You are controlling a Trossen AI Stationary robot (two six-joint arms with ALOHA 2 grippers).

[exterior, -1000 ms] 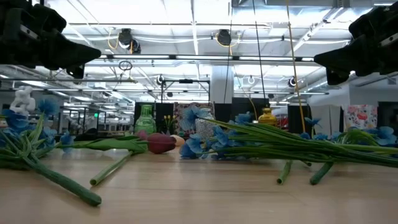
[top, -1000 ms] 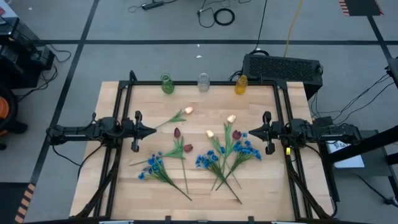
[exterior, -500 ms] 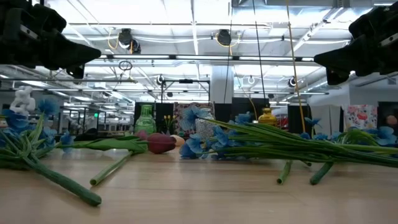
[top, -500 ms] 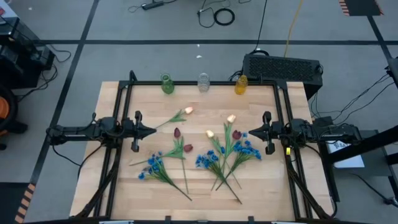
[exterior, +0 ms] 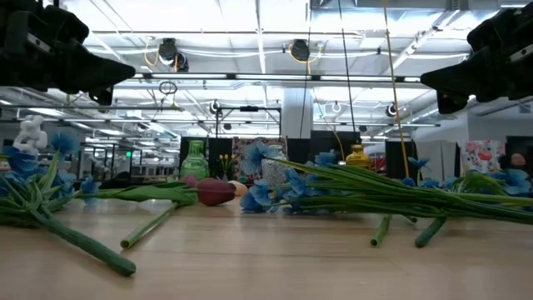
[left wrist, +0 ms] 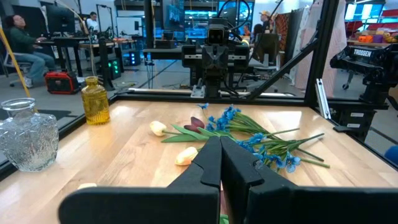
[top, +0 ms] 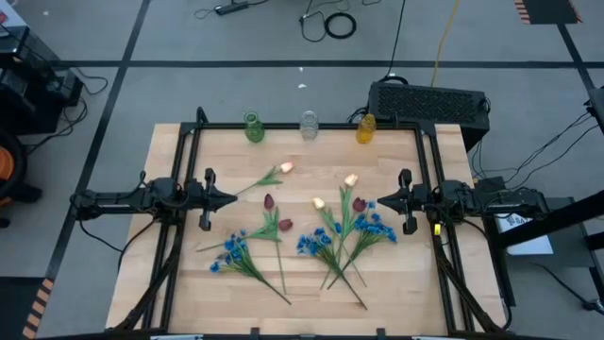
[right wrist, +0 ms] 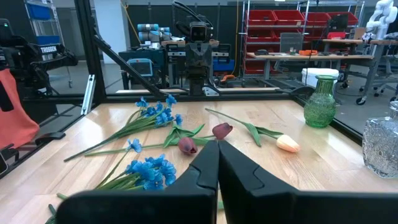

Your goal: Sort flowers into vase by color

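Left arm: dark bulk [exterior: 58, 58] hangs at upper left, above the table.
Right arm: dark bulk [exterior: 491, 54] at upper right.
Blue blossoms [exterior: 268, 190]: centre, lying on the wooden table [exterior: 266, 267].
Dark red tulip [exterior: 215, 192]: beside them.
Green stems [exterior: 400, 200]: stretch rightward.
Green vase [exterior: 194, 160]: upright behind.
Yellow vase [exterior: 358, 156]: behind, partly hidden.

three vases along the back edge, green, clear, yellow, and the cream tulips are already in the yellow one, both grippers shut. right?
Not quite. The yellow vase is empty; the cream tulips lie on the table among the other flowers, as the high view shows. The rest holds: green vase, clear vase, left gripper and right gripper shut.
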